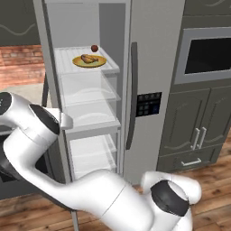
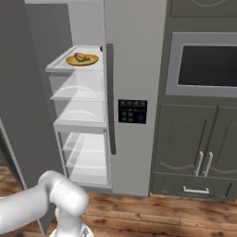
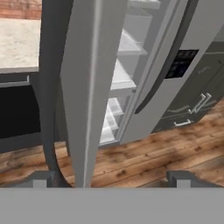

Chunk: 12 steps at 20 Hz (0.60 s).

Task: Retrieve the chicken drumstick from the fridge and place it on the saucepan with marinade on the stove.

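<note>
- The tall light grey fridge [image 1: 153,67] has white shelves and a dark handle.
- The small golden-brown chicken drumstick [image 1: 89,58] lies on a round yellow plate [image 1: 100,62].
- The small round ball [image 1: 94,48] is dark red.
- The plank floor [image 1: 207,180] is brown wood.

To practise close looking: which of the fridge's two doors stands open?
The left door is swung wide, baring the shelves; the right door, with the dark control panel, stays shut.

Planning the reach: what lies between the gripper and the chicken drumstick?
The fridge's opened left door, edge-on between the open gripper's fingertips in the hand view; the chicken drumstick lies beyond.
</note>
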Motion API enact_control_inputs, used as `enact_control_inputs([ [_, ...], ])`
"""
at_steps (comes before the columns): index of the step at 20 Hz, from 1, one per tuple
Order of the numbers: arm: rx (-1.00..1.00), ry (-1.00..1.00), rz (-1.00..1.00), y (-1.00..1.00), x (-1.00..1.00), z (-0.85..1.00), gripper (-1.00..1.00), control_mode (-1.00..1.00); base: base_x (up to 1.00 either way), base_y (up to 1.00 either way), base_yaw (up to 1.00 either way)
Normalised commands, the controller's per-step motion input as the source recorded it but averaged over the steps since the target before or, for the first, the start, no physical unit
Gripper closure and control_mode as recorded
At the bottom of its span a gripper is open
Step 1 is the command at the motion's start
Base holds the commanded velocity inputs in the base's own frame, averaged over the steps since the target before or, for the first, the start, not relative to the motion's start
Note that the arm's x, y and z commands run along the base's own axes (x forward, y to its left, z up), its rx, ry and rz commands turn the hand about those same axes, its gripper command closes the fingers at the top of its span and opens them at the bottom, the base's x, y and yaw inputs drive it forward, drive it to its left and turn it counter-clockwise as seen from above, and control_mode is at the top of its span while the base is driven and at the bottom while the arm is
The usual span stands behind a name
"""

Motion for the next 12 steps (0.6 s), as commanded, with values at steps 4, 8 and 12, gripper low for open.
enact_control_inputs([
  [4,0.01,0.00,0.14,-0.87,-0.53,0.34,-1.00,-1.00,0.00,0.00,0.00],
  [8,0.04,0.00,0.14,-0.90,-0.51,0.38,-1.00,-1.00,0.00,0.00,0.00],
  [12,0.05,0.00,0.15,-0.99,-0.61,0.37,-1.00,-1.00,0.00,0.00,0.00],
])
